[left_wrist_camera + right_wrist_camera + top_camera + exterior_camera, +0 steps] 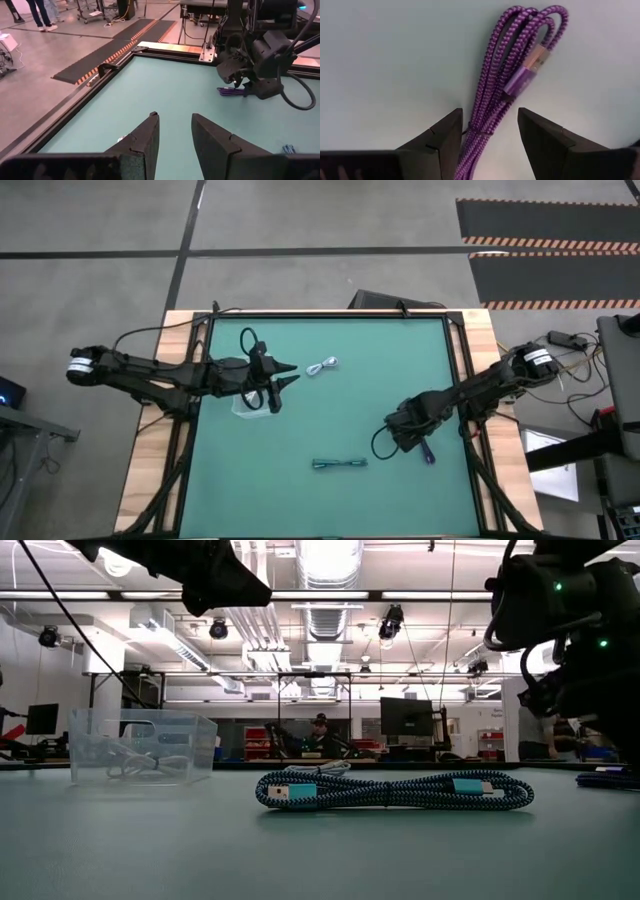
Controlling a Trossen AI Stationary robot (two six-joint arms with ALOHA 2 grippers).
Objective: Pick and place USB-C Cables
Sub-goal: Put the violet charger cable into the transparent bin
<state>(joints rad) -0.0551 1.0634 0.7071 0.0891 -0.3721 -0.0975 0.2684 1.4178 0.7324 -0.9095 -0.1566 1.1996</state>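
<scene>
You're working in a big open workshop. Grey concrete floor (300,220) is showing dark seam lines, and black mats with orange-striped edges (545,225) are lying beyond the desk. The desk itself is showing a green top (330,410) in a pale wood frame (150,470). Ceiling strip lights (330,560) and silver ducting (320,625) are running overhead. Monitors (405,720) are sitting on far benches, and a person (320,730) is sitting back there.

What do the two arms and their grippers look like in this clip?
Both arms are dark, jointed and slim, with a white band near each base. Black cables loop along them. The left gripper and right gripper each have two dark, wedge-shaped fingers. Small green lights glow on one wrist in the low view.
</scene>
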